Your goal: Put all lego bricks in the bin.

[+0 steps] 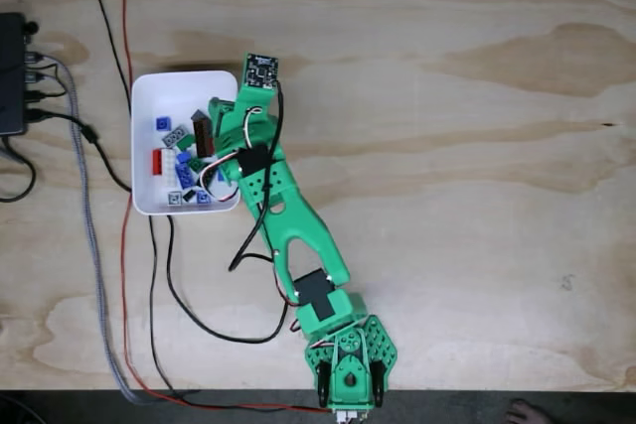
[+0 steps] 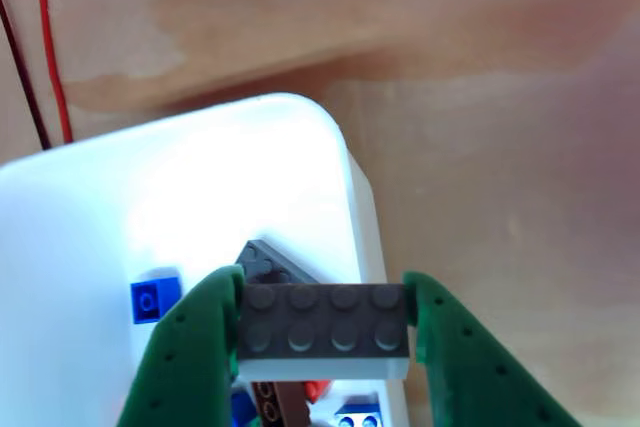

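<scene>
My green gripper is shut on a dark grey two-by-four lego brick, one finger on each short end. It hangs just above the right wall of the white bin. In the fixed view the bin lies at the left of the table. The gripper reaches over the bin's right half with the dark brick in it. Several lego bricks lie inside the bin, among them a blue one, a red one and a grey one. Below the held brick I see a blue brick and another dark grey brick.
The green arm runs from its base at the table's front edge diagonally up to the bin. A black box sits at the far left, with red, black and grey cables running past the bin. A person's foot shows at the bottom right.
</scene>
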### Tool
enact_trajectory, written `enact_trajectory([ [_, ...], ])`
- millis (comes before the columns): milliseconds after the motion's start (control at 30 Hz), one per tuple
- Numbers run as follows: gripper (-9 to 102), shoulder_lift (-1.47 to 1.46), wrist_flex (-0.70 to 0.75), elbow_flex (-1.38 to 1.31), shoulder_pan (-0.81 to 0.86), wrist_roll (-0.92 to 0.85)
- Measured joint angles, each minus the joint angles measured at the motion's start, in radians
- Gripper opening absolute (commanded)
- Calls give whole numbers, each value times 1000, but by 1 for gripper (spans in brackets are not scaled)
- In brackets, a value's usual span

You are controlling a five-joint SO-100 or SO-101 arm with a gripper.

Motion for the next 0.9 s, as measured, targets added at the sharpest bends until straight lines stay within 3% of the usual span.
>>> enact_trajectory([
  [33,12,-11,52,-34,-29,44],
  [167,12,-49,192,-86,-158,183],
  [333,30,-49,264,-170,-169,265],
  [500,35,-29,287,-219,-123,334],
  [567,30,31,267,-215,-44,391],
  [700,3,216,164,-44,153,408],
  [800,0,434,52,273,351,262],
  [900,0,611,29,546,460,18],
])
